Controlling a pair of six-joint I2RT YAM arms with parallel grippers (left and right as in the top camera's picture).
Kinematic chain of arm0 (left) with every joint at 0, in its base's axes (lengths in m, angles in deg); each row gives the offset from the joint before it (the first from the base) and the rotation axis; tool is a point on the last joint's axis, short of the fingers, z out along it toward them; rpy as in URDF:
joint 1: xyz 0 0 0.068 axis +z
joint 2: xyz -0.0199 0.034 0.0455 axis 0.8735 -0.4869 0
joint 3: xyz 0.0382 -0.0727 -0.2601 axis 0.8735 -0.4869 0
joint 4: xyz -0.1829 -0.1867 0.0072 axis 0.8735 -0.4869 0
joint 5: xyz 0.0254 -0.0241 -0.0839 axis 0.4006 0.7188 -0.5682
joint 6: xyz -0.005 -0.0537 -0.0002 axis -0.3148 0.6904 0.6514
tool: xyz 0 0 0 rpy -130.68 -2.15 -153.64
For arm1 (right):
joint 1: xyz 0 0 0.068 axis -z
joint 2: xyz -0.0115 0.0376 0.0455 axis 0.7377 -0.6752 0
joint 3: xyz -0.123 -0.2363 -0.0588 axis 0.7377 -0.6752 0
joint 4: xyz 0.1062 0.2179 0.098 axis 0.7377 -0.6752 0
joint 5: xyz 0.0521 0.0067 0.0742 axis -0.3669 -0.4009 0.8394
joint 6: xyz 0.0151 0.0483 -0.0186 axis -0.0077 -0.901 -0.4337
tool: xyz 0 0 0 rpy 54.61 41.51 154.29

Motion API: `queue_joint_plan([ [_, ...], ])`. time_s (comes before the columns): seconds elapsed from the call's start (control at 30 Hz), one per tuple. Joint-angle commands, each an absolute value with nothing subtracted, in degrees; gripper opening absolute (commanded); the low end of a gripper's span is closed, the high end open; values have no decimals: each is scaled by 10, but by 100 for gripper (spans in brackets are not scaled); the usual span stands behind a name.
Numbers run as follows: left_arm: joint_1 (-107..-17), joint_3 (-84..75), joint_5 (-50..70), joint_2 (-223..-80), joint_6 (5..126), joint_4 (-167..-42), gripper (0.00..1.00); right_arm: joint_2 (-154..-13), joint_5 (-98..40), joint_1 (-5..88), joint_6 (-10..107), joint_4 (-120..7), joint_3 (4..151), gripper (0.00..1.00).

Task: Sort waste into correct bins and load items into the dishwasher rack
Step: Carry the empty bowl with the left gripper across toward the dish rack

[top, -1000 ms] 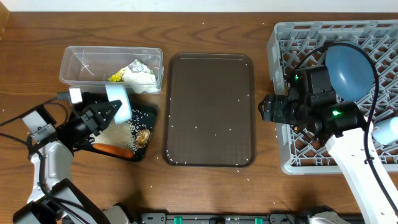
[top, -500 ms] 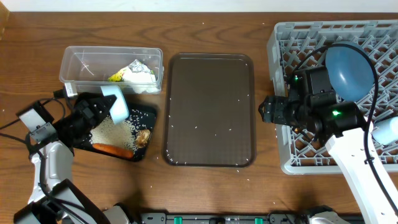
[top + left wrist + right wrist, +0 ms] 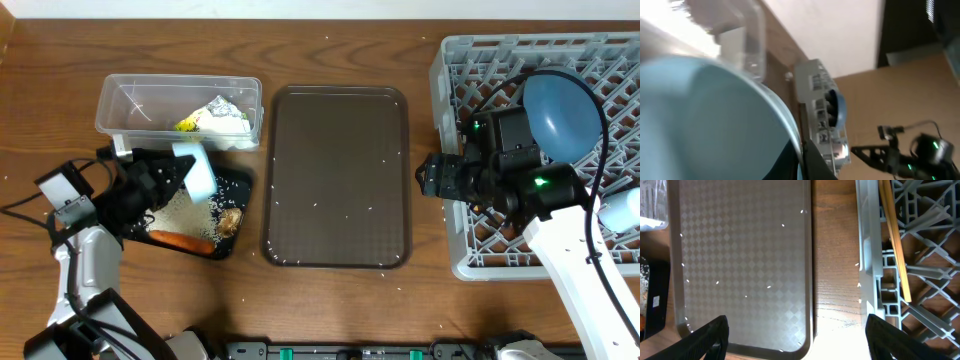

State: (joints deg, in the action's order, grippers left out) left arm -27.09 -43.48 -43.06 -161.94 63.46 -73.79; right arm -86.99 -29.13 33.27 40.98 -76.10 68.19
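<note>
My left gripper (image 3: 176, 176) is shut on the rim of the white bowl with a pale blue outside (image 3: 198, 170) and holds it tipped on its side over the black tray (image 3: 238, 183). The bowl fills the lower left of the left wrist view (image 3: 705, 120), with its rim between my fingers (image 3: 802, 160). The tray holds loose rice (image 3: 185, 212), the carrot (image 3: 180, 239) and the brown lump (image 3: 231, 219). The clear tub (image 3: 140, 100) holds the tissue (image 3: 228, 122) and the wrapper (image 3: 193, 123). My right gripper (image 3: 425, 178) is open and empty (image 3: 797, 340) beside the rack (image 3: 600, 60). The rack holds the blue plate (image 3: 560, 110) and the chopsticks (image 3: 895, 245).
The brown serving tray (image 3: 337, 180) lies in the middle with a few rice grains on it; it also shows in the right wrist view (image 3: 740, 255). Stray grains dot the wooden table around it. The rack's left wall (image 3: 867, 255) is close to my right fingers.
My left wrist has shifted slightly and the bowl has turned a little over the black tray. The right arm has not moved.
</note>
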Motion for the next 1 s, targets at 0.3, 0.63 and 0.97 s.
queue_joint_plan([
  [0.3, -511, -429, -370, -1535, 886, -372, 6, -784, -295, 382, 428, -757, 719, 81],
  [0.63, -784, -413, -87, -1623, 952, -210, 6, -651, -347, 579, 387, -830, 737, 91],
  [0.97, -942, -219, -32, -1879, 1041, -83, 6, -643, -347, 651, 388, -889, 737, 99],
])
